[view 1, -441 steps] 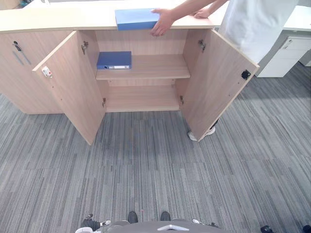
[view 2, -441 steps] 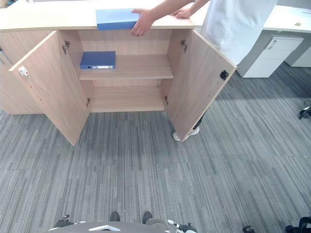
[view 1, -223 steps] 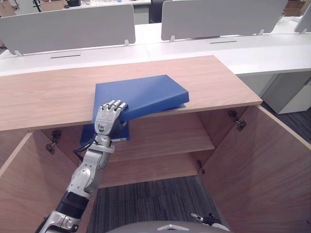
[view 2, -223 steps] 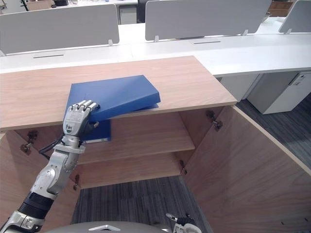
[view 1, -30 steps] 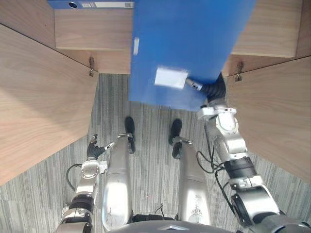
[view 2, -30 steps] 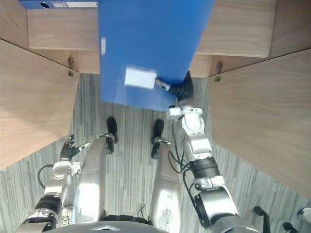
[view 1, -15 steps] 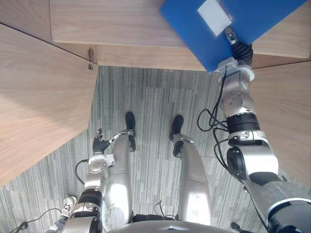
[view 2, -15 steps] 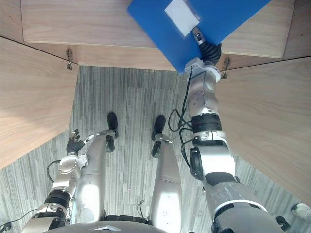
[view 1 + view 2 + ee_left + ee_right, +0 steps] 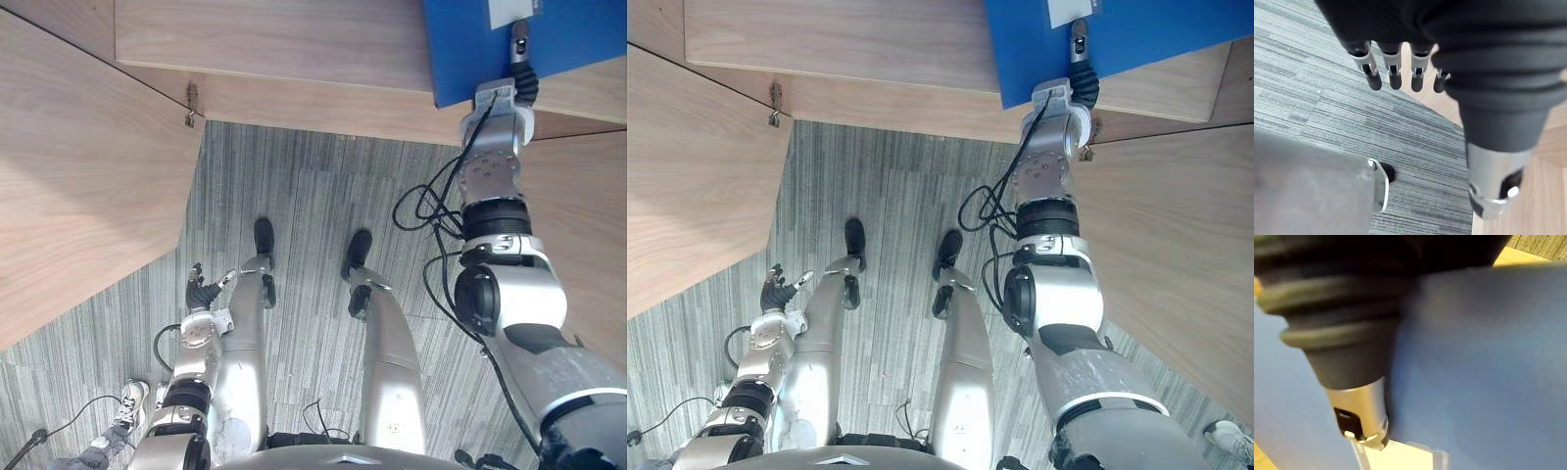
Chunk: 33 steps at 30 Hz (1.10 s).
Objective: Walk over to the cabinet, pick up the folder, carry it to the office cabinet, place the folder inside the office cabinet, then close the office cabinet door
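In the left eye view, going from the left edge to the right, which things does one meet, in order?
open left cabinet door → left hand → blue folder

Grey striped carpet (image 9: 313, 186) runs up to the pale wooden cabinet shelf (image 9: 274, 39) below us; a person's white shoe (image 9: 130, 399) stands on the carpet to our left, a blue folder (image 9: 588, 39) overlapping the shelf's edge.

Bright even light, carpet (image 9: 304, 186) shaded near the cabinet (image 9: 294, 39)
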{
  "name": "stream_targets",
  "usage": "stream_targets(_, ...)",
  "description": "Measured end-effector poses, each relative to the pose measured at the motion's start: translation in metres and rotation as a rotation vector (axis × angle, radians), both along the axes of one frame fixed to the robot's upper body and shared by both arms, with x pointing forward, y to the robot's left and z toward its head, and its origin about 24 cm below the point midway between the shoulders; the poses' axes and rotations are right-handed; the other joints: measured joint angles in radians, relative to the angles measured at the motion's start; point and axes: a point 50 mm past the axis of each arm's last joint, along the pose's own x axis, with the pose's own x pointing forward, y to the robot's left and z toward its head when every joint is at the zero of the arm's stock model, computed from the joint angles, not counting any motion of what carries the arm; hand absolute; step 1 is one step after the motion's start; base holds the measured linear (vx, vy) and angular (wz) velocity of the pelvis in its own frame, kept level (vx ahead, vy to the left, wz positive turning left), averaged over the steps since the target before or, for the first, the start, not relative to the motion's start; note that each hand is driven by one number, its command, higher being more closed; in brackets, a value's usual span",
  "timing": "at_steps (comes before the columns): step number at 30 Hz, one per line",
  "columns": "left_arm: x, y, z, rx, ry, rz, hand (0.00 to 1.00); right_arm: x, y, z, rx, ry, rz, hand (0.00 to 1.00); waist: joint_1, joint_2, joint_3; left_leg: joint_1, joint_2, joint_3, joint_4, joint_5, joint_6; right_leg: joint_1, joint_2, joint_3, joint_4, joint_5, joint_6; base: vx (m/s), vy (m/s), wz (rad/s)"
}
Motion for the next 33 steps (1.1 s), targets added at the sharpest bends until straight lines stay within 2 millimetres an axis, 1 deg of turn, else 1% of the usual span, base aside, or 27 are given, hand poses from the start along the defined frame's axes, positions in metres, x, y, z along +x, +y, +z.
stream_targets(5,0.002,-0.007,0.002,-0.012,-0.011,0.000,0.00,-0.001,0.000,0.004,0.006,-0.019,-0.011,0.00,-0.001,0.005,-0.003,0.000,-0.002,0.001,-0.015,0.010,-0.001,0.000,0.000,-0.002,-0.012,0.007,0.000,0.00,0.000,0.00)
stream_targets(12,0.006,-0.014,0.006,-0.015,-0.026,-0.021,0.00,-0.004,0.002,0.011,-0.012,-0.051,-0.012,0.00,-0.001,0.005,-0.003,0.002,-0.002,0.000,-0.017,0.014,-0.002,0.000,0.001,-0.003,-0.012,0.008,-0.002,0.00,0.000,0.00)
stream_targets(17,0.008,-0.017,0.007,-0.015,-0.031,-0.033,0.00,-0.003,0.008,0.012,-0.054,-0.045,-0.001,0.00,-0.003,0.006,-0.003,0.004,-0.002,0.000,-0.016,0.014,-0.001,0.002,0.001,-0.002,-0.011,0.010,-0.002,0.00,0.000,0.00)
stream_targets(21,0.008,-0.017,0.007,-0.015,-0.031,-0.033,0.00,0.000,0.022,0.015,-0.173,-0.031,0.015,0.00,-0.007,0.006,-0.003,0.005,-0.001,0.001,-0.017,0.017,-0.001,0.003,0.002,-0.002,-0.012,0.012,-0.003,0.00,0.000,0.00)
stream_targets(22,0.008,-0.017,0.007,-0.014,-0.030,-0.034,0.00,0.001,0.029,0.017,-0.227,-0.026,0.028,0.00,-0.008,0.006,-0.003,0.006,-0.001,0.002,-0.019,0.019,-0.001,0.003,0.002,-0.001,-0.015,0.015,-0.003,0.00,0.000,0.00)
stream_targets(24,0.008,-0.017,0.007,-0.014,-0.030,-0.034,0.00,0.001,0.036,0.022,-0.253,-0.035,0.046,0.00,-0.009,0.006,-0.004,0.006,0.000,0.003,-0.021,0.021,-0.001,0.003,0.004,0.000,-0.019,0.019,-0.004,0.00,0.000,0.00)
stream_targets(25,0.007,-0.017,0.007,-0.014,-0.027,-0.035,0.00,0.002,0.045,0.029,-0.275,-0.058,0.070,0.00,-0.012,0.011,-0.006,0.007,-0.001,0.005,-0.035,0.029,-0.002,0.003,0.004,-0.001,-0.030,0.026,-0.004,0.00,0.000,0.00)
stream_targets(27,0.007,-0.019,0.006,-0.019,-0.025,-0.039,0.00,0.003,0.054,0.039,-0.312,-0.080,0.098,0.00,-0.010,0.018,-0.011,0.011,-0.002,0.011,-0.066,0.048,0.000,0.004,0.005,-0.002,-0.057,0.043,-0.005,0.00,0.000,0.00)
stream_targets(29,0.007,-0.019,0.006,-0.019,-0.025,-0.039,0.00,0.006,0.066,0.045,-0.352,-0.074,0.127,0.00,-0.004,0.019,-0.011,0.027,-0.004,0.021,-0.098,0.069,-0.001,0.009,0.007,0.002,-0.078,0.057,-0.008,0.00,-0.007,-0.02)
stream_targets(30,0.007,-0.019,0.006,-0.018,-0.025,-0.039,0.00,0.008,0.070,0.044,-0.373,-0.057,0.143,0.00,0.001,0.019,-0.011,0.039,-0.004,0.022,-0.118,0.080,-0.003,0.017,0.009,0.000,-0.089,0.062,-0.010,0.01,-0.031,0.02)
stream_targets(31,0.007,-0.019,0.006,-0.019,-0.026,-0.039,0.00,0.009,0.071,0.044,-0.377,-0.051,0.147,0.00,0.003,0.020,-0.013,0.042,-0.004,0.020,-0.126,0.085,-0.005,0.019,0.009,-0.003,-0.091,0.062,-0.011,0.01,-0.042,0.11)
stream_targets(33,0.007,-0.019,0.006,-0.017,-0.027,-0.042,0.00,0.010,0.075,0.049,-0.394,-0.053,0.152,0.00,0.004,0.032,-0.022,0.042,-0.005,0.011,-0.160,0.103,-0.007,0.018,0.007,-0.022,-0.094,0.061,-0.016,0.02,-0.061,0.21)
